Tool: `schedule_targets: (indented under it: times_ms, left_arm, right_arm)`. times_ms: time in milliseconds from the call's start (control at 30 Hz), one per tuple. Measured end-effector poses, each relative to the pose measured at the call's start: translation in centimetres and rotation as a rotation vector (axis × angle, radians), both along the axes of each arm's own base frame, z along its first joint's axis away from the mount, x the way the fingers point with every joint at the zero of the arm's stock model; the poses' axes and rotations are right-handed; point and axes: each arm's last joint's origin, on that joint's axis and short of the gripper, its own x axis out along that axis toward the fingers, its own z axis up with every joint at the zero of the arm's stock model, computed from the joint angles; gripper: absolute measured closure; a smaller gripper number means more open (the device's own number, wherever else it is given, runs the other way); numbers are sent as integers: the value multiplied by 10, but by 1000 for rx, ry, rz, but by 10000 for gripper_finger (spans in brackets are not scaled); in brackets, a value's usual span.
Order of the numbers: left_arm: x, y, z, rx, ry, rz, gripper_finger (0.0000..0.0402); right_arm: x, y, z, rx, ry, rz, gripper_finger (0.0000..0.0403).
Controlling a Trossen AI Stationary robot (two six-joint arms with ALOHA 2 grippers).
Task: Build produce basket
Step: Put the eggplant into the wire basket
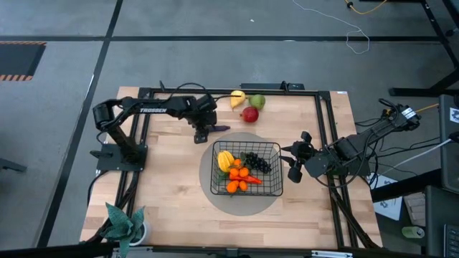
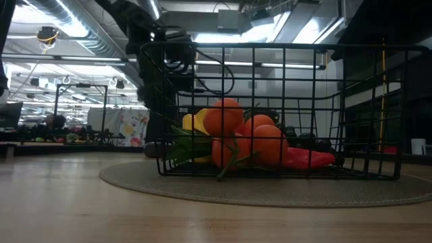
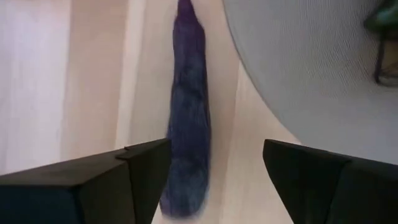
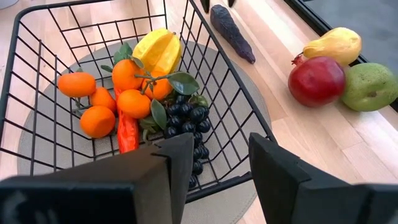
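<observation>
The black wire basket (image 1: 245, 188) stands on a round grey mat (image 1: 215, 201) at mid-table. In it lie oranges (image 4: 124, 93), a yellow ridged fruit (image 4: 158, 53), dark grapes (image 4: 186, 118) and a red piece (image 4: 127, 134). A purple eggplant (image 3: 188, 118) lies flat on the wood just beyond the mat's far-left rim. My left gripper (image 3: 214, 168) hangs open over it, pointing steeply down, one finger on each side of its end, apart from it. My right gripper (image 4: 217, 165) waits open beside the basket's right wall.
A yellow pear (image 1: 237, 99), a green fruit (image 1: 257, 102) and a red pomegranate (image 1: 249, 114) sit together near the table's far edge. A potted plant (image 1: 126, 223) stands at the near-left corner. Bare wood lies left of the mat.
</observation>
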Motion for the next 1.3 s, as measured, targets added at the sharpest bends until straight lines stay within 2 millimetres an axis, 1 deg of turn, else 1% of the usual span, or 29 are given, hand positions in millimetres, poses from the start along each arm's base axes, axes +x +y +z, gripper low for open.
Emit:
schedule_targets:
  times_ms: [100,267,433,533,600,667,733,800,867,933,1000,1067,1100,1167,1300]
  left_arm:
    - [2,0,-11,19,40,-38,160]
    - [11,7,-30,53,62,-18,160]
    - [19,10,-51,43,80,-16,161]
    - [19,10,-61,6,115,16,163]
    - [18,10,-62,-5,129,46,177]
    - [17,9,-59,-13,123,74,209]
    - [16,8,-51,-10,117,99,259]
    - [16,10,-43,30,124,142,308]
    - [13,11,-25,107,123,208,312]
    - [11,13,-3,247,99,294,312]
    - [7,10,16,366,90,360,312]
    - [5,4,37,420,41,388,312]
    - [5,0,50,418,-21,383,312]
    - [5,-12,73,362,-145,326,312]
    - [9,-42,98,141,-357,123,312]
  right_arm:
    - [0,0,0,-1,1,1,257]
    - [0,0,0,-1,1,1,257]
    - [0,0,0,-1,1,1,257]
    - [0,0,0,-2,3,0,257]
    - [0,0,0,-3,4,1,257]
    - [0,0,0,-3,4,1,257]
    - [-1,0,0,-4,6,1,257]
    - [0,0,0,-4,6,1,257]
    - [0,0,0,-5,6,1,257]
    - [0,0,0,-4,6,1,257]
    - [0,0,0,-5,6,1,257]
    - [0,0,0,-5,6,0,257]
    - [0,0,0,-5,7,1,257]
    - [0,0,0,-6,7,1,257]
    - [-1,-1,0,-15,7,-1,257]
